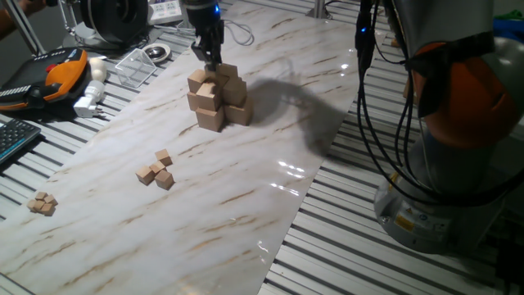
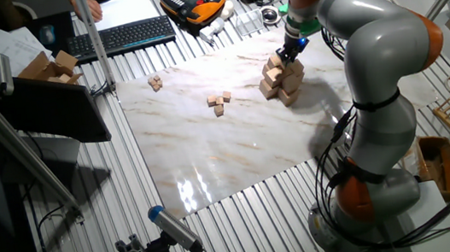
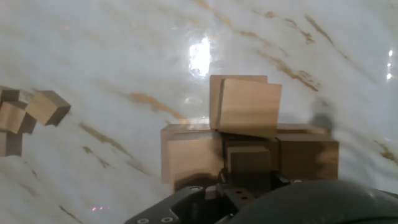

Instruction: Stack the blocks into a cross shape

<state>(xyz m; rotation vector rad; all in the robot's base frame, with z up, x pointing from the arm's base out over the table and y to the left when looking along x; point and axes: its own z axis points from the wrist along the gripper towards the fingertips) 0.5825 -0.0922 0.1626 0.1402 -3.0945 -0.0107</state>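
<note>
A: Where does your gripper stand?

B: It hangs directly over the stack, fingertips down at the top tier. In the hand view you see the stack from above, a cube just ahead of the fingers and wider cubes to either side.

A: Are the jaws apart or clamped?

B: There is a block between them, but you cannot tell whether they are clamped on it; the hand view does not make that clear, and both fixed views are too small to show it.

A: Which step is this?

B: Judged from the pose, a placing at the top of the stack. Loose blocks lie in a cluster well apart on the marble board, with a second cluster near its far corner.

A: What does your next move call for?

B: Setting the block down and opening the fingers if they still grip it, then a straight vertical lift, so the fingers do not nudge the upper cubes; then travel to the loose blocks
</note>
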